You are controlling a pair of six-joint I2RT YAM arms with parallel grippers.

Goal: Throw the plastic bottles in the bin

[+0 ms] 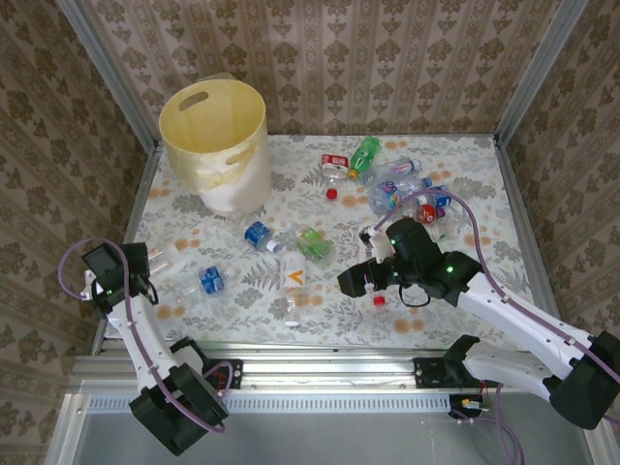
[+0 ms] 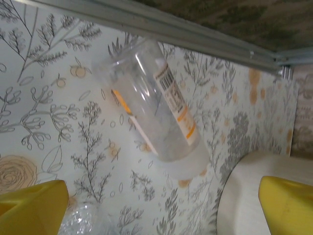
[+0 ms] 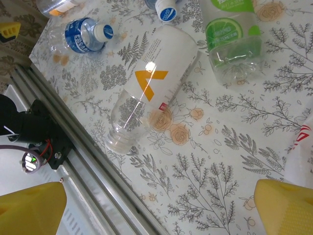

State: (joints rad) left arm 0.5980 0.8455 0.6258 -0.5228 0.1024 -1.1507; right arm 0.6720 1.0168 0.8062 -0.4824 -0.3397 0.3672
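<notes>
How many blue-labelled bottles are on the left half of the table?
2: one blue-labelled bottle near the front-left edge, another just on the near side of the bin. More could be hidden behind the bin.

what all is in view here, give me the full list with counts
bin: one, pale yellow, far left corner of the table
far bottles: roughly six, mostly clear with blue or red labels, one green, heaped at the far right
middle bottles: three, clear with blue, green and orange labels, lying mid-table
left bottles: two, clear, one blue label and one orange, near the left edge
table: one, white floral cloth
walls: three, brown patterned paper
left gripper: one, yellow fingertips, open, at the left edge
right gripper: one, yellow fingertips, open, right of the middle bottles
</notes>
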